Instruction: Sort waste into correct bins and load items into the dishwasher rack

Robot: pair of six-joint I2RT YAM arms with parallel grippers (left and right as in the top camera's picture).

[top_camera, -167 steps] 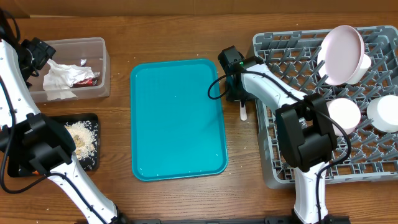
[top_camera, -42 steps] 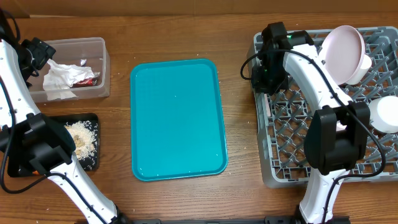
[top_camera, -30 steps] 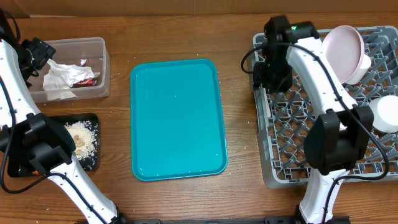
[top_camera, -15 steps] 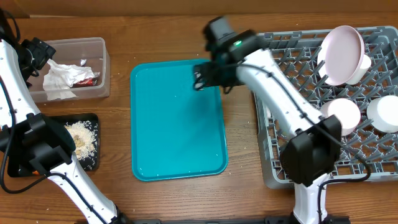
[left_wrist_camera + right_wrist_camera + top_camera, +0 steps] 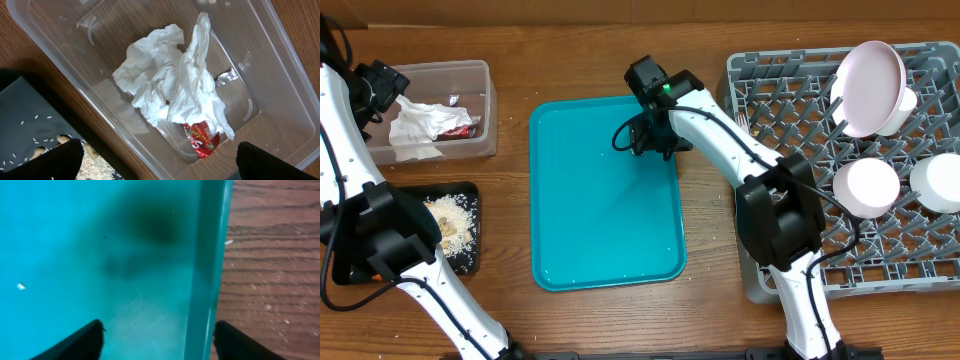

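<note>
The right end effector (image 5: 157,342) hangs wide, seemingly empty, over the right rim of the teal plastic serving tray (image 5: 605,220). The left end effector (image 5: 160,162), also wide, hovers above the clear rectangular plastic tub (image 5: 55,47) holding crumpled white paper napkins (image 5: 165,95).

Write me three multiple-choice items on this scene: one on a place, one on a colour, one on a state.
1. The red-and-white wrapper lies in: A the teal tray; B the clear tub; C the black tray.
2. The food scraps sit on a tray coloured: A teal; B black; C grey.
3. The right gripper, over the teal tray, is: A shut on the wrapper; B shut on food scraps; C open and empty.
Key: 1 B, it peeks from under the napkins in the tub. 2 B, the overhead view shows them on black. 3 C, its fingers stand apart with nothing between.
</note>
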